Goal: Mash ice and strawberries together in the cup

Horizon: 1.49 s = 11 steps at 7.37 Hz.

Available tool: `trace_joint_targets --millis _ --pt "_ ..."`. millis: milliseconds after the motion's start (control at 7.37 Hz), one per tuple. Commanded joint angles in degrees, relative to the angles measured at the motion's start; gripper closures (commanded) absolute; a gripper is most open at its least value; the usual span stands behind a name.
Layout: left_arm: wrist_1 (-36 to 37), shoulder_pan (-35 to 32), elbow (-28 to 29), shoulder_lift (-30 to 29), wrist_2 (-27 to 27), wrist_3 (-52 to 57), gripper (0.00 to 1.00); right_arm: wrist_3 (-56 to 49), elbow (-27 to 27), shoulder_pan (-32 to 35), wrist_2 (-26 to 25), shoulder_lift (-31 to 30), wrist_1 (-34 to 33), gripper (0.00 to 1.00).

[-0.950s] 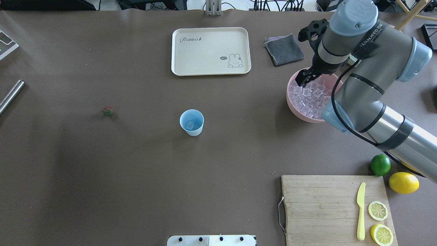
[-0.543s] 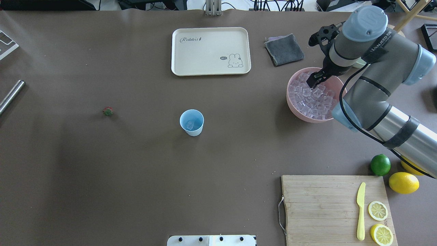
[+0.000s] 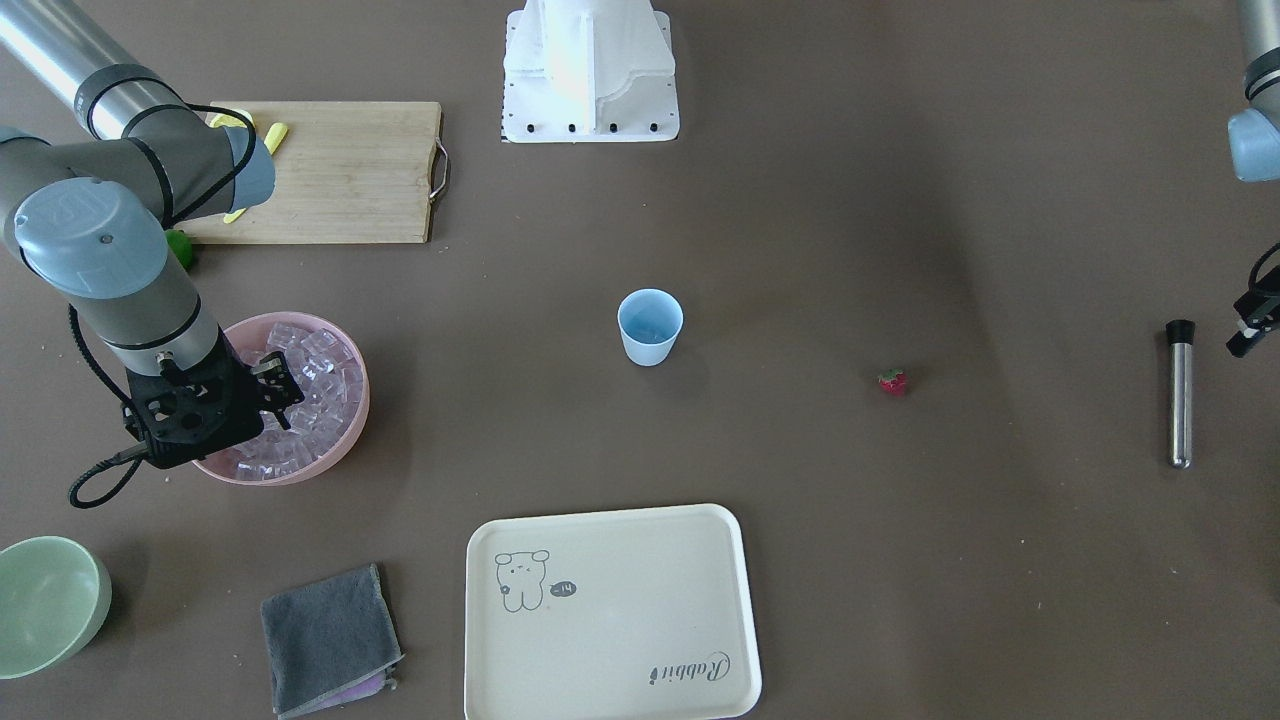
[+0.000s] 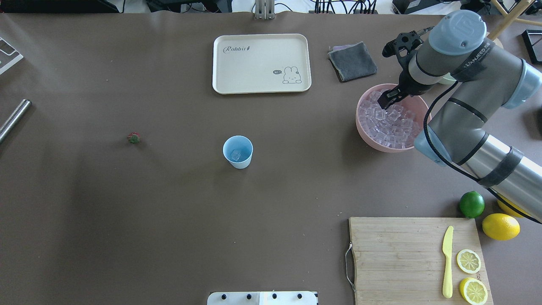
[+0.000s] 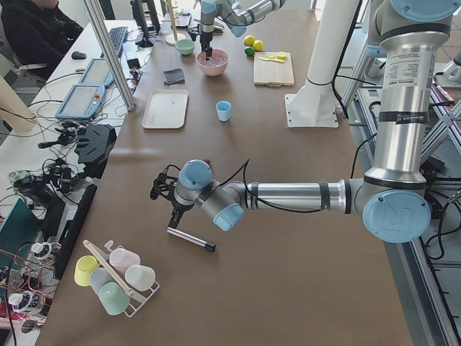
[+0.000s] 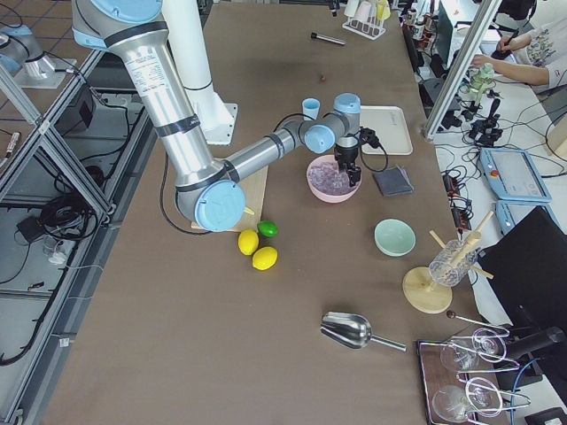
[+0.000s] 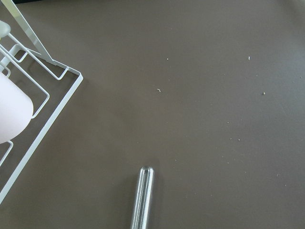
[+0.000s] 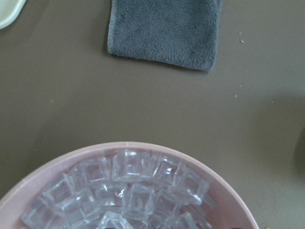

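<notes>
The light blue cup (image 4: 237, 151) stands upright mid-table with one ice cube (image 4: 235, 155) inside; it also shows in the front view (image 3: 650, 326). The strawberry (image 4: 134, 137) lies alone on the table left of the cup. A pile of ice (image 4: 387, 125) fills a pink bowl (image 4: 360, 127). My right gripper (image 4: 387, 100) is down at the ice in the bowl's far part, and its fingers look open. My left gripper (image 3: 1247, 333) hovers beside a metal muddler (image 3: 1180, 390) at the table's left end; I cannot tell whether it is open or shut.
A cream tray (image 4: 261, 63) and a grey cloth (image 4: 352, 61) lie at the far side. A cutting board (image 4: 415, 258) holds a yellow knife and lemon halves, with a lime (image 4: 471, 204) and a lemon (image 4: 500, 226) beside it. A pale green bowl (image 3: 45, 600) sits beyond the pink bowl.
My right gripper has moved a little to the right over the pink bowl, towards its far part. The cup, the strawberry and the muddler have not moved.
</notes>
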Motion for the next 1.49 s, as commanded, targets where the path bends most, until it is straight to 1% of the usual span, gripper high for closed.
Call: trace_joint_targets --millis 0,136,271,407,543,678,814,950,1085,1221,1356 --pt "0.0 0.1 0.4 -0.1 0.0 0.0 0.03 0.5 1.1 -0.7 0.7 -0.4 -0.6 0.15" --pt "0.0 0.3 0.3 -0.1 1.2 0.0 0.03 0.4 0.9 -1.5 0.5 -0.9 -0.5 0.15" --pt "0.1 0.4 0.1 -0.3 1.6 -0.1 0.03 0.1 0.4 -2.4 -1.3 -2.3 0.2 0.18" --pt "0.1 0.4 0.3 -0.4 1.6 -0.1 0.03 -0.1 0.6 -2.4 -0.9 -1.8 0.6 0.26" --pt "0.3 0.4 0.5 -0.7 1.7 0.0 0.03 -0.1 0.7 -2.4 -0.8 -1.8 0.6 0.32" --pt "0.2 0.4 0.3 -0.8 1.7 -0.1 0.03 -0.2 0.5 -2.6 -1.2 -2.2 0.6 0.33" --pt "0.2 0.4 0.4 -0.8 1.7 -0.1 0.03 -0.1 0.6 -2.6 -1.2 -2.2 0.7 0.38" --pt "0.1 0.4 -0.1 -0.7 1.6 -0.3 0.03 0.0 0.4 -2.9 -1.4 -2.7 0.7 0.38" --pt "-0.1 0.6 -0.2 -0.7 1.6 -2.9 0.03 0.2 0.8 -3.0 -1.3 -2.5 0.7 0.37" --pt "-0.1 1.1 0.1 -0.8 1.7 -2.9 0.03 0.3 0.9 -3.0 -1.4 -2.6 0.7 0.40" --pt "-0.4 1.2 0.1 -0.8 1.7 -3.0 0.03 0.3 1.0 -3.0 -1.4 -2.6 0.7 0.58"
